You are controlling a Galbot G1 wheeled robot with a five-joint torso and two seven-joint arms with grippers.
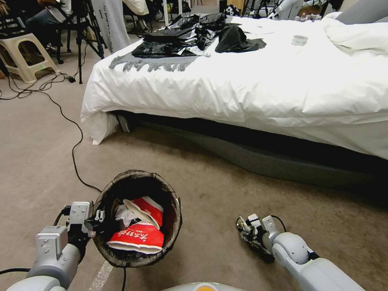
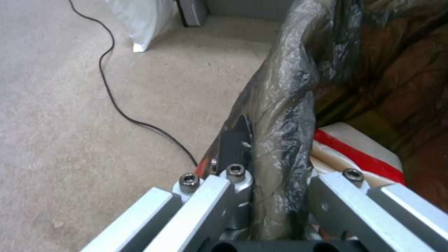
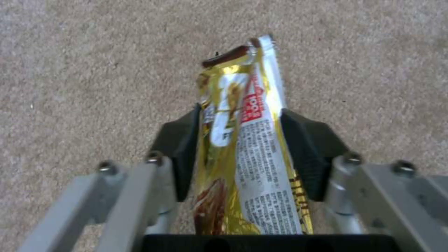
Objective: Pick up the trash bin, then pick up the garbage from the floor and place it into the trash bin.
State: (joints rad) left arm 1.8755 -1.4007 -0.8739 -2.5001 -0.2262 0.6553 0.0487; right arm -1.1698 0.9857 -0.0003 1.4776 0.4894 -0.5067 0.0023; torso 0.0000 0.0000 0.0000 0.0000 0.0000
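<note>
Beige carpet floor (image 1: 36, 153) runs beside a white-covered bed (image 1: 242, 89), one black cable (image 1: 74, 149) trailing across it; the left gripper (image 1: 98, 220) is clamped on the lined rim of the one trash bin (image 1: 121, 258), which holds two red-and-white cups (image 1: 137, 238); the right gripper (image 3: 240, 147), low over the carpet, is closing around one yellow wrapper (image 3: 243, 140), its long axis running straight out between the fingers.

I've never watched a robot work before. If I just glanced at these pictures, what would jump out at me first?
Probably the trash bin, held up off the carpet by the left claw pinching its bagged rim, with red-and-white paper cups and white tissue inside. Next, the right claw, low over the floor, is closing around a shiny yellow wrapper. Behind both stands a big white bed strewn with black plastic bags.
</note>
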